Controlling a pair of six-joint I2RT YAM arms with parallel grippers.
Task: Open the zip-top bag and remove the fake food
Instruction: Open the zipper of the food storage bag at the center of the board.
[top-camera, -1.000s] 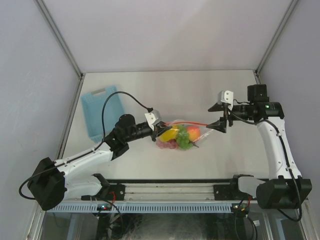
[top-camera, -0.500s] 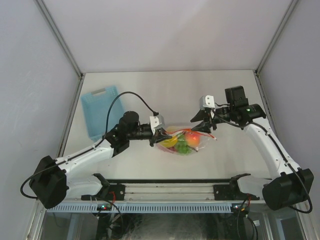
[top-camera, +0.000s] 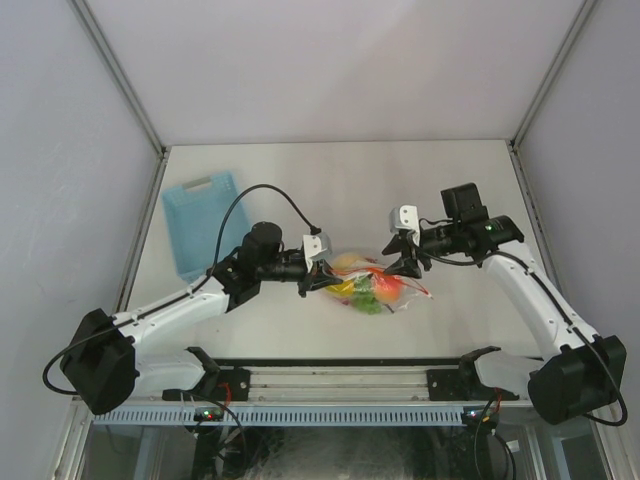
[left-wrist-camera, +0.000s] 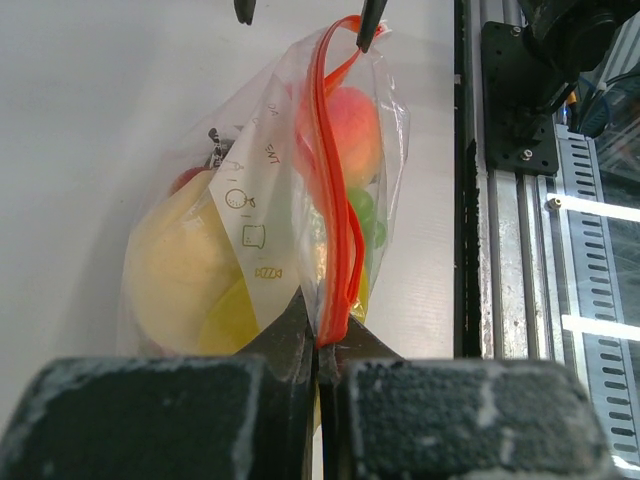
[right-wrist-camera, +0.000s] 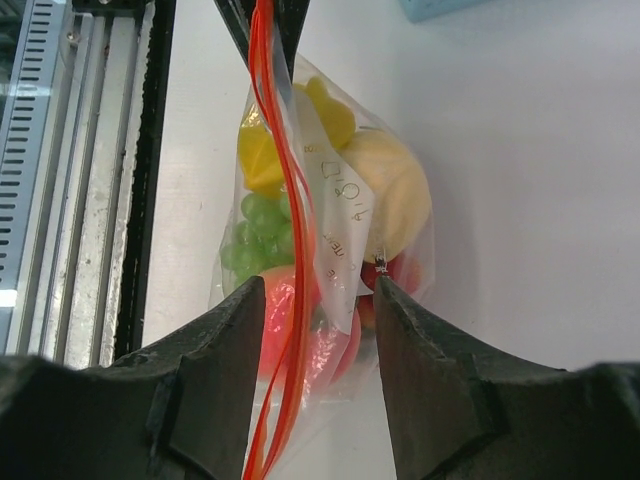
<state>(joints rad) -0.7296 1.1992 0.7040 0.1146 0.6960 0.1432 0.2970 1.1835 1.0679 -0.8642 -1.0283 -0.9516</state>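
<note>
Well left of the zip-top bag lies a blue basket. At the bag's left end, the left gripper is clamped on the red zip strip. The fake food is inside the bag. At the bag's right end, the right gripper straddles the strip with its jaws apart. It should pinch one lip only, then peel away. A second ago it stood farther right of the bag, with its jaws wider.
</note>
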